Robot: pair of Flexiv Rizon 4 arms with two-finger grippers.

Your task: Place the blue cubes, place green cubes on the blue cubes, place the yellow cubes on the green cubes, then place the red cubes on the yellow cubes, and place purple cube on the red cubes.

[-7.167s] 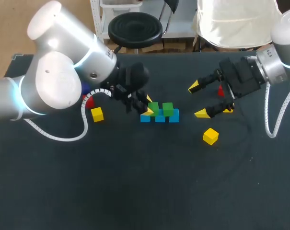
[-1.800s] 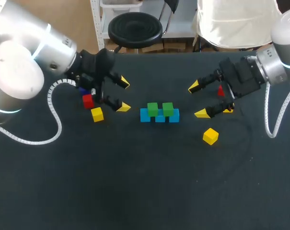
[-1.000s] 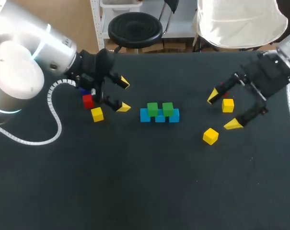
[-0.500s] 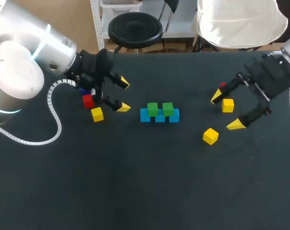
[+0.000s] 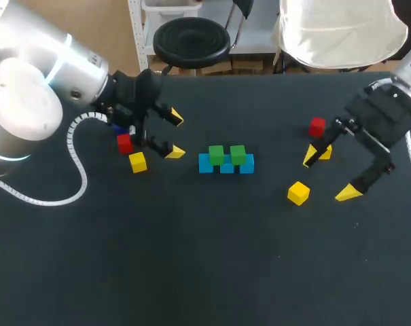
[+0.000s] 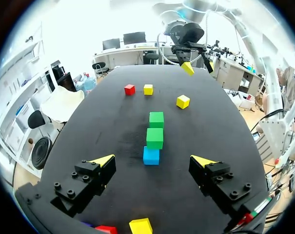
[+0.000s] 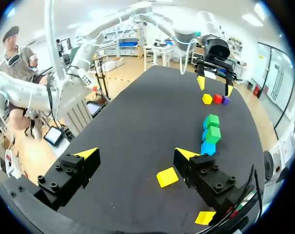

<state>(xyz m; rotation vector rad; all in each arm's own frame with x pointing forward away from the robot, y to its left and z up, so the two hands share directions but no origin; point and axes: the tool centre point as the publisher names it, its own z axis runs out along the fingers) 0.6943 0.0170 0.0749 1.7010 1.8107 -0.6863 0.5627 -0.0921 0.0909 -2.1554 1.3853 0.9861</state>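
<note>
Yellow cube (image 7: 167,177) lies on worktop (image 7: 137,112) below and beside our right tool (image 7: 135,152), outside gap of wide-apart fingers (image 7: 88,154), untouched, faces slightly skew to them. Right arm nearer than left. Green cubes (image 5: 217,153) on blue cubes (image 5: 225,167) stand mid-worktop, slightly apart. Left tool (image 5: 175,136) apart too, empty. We read no print on cubes.

You have a black matte table (image 5: 191,258) filling the head view, with its far edge running straight across. Faint pale scuffs (image 5: 356,224) mark the surface on your right side. The light is even and soft, and the left wrist view shows a dull greyish sheen on the tabletop.
</note>
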